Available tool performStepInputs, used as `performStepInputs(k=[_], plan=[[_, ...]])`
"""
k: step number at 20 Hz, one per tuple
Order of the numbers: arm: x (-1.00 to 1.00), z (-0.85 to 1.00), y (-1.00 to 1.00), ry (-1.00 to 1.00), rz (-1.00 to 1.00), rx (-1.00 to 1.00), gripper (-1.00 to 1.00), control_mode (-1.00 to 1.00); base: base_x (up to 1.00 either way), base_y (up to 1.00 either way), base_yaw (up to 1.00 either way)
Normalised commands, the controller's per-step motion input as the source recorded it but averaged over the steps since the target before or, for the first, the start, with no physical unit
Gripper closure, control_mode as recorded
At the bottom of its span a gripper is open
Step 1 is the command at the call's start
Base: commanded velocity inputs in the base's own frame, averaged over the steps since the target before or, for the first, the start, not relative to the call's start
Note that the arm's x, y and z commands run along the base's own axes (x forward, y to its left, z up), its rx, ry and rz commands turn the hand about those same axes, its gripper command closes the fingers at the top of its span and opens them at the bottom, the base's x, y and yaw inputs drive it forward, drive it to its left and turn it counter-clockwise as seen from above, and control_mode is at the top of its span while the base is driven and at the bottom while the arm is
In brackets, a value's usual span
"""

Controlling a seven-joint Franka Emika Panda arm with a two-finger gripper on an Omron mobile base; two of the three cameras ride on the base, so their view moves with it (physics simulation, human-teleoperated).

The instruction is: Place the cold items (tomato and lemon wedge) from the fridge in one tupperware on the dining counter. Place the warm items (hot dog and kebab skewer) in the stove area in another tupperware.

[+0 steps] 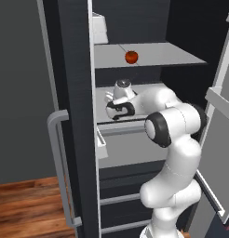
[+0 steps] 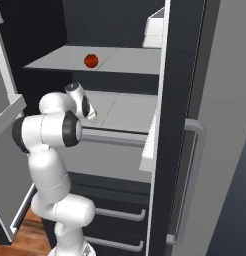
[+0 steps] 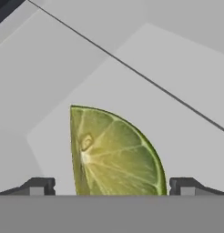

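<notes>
The fridge (image 1: 74, 116) stood open, charcoal outside with pale grey shelves (image 2: 125, 112) inside, and a strip of wood floor (image 1: 28, 204) showed at the lower left of the left base view. On the upper shelf sat the tomato (image 1: 131, 56), alone and well apart from the arm. The arm reached in over the shelf below it, with the hand held low above that shelf.

In the hand view the lemon wedge (image 3: 114, 152) filled the space between the 2 fingertips (image 3: 38, 186), cut face toward the camera, pointed end up, resting on the grey shelf. The gripper (image 3: 111, 187) was spread wide, 1 tip on each side of the wedge, and neither tip appeared to touch it.

The step in hand looked like the grasp of the wedge, with the task barely started: the tomato was not yet taken.

To do it well, the wedge should stay centred between the tips, as it roughly was. The hand probably needed to go a little further forward so the pads met the thick body of the wedge and not its thin edge. The closing should be slow, since a wedge has sloping sides and may squirt out or tip over under an uneven pinch. The lift should be straight and small, as the upper shelf sat close overhead, then the arm should back out level.
</notes>
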Motion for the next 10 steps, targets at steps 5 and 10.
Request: performStepInputs(k=[5, 10], plan=[[0.40, -0.25, 0.17, 0.00, -0.06, 0.01, -1.00, -1.00, 0.00, 0.00, 0.00], [0.14, -0.35, 0.12, 0.00, -0.08, 0.06, 1.00, -1.00, 0.00, 0.00, 0.00]])
